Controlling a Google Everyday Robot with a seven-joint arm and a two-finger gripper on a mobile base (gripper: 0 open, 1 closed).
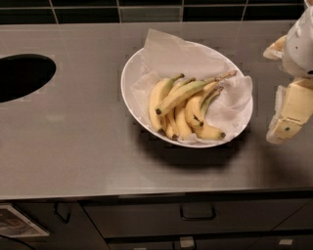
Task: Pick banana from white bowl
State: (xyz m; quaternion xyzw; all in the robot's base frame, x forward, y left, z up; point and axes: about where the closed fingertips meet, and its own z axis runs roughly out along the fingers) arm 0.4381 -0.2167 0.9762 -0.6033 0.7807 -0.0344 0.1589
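Observation:
The white bowl (126, 78), lined with crumpled white paper, stands on the grey counter a little right of centre. The banana (188, 92), long, slender and greenish-yellow, lies diagonally on top of several shorter, plumper yellow bananas. Its dark tip points lower left and its brownish stem reaches up right toward the rim. My gripper (272, 93) is at the right edge of the view, just beyond the bowl's right rim and above the counter. Its two pale fingers (286, 117) are spread apart with nothing between them. It touches neither the bowl nor the bananas.
A dark oval opening (19, 75) is cut into the counter at far left. A dark tiled wall (146, 10) runs along the back. Below the counter's front edge are drawers with a handle (197, 215).

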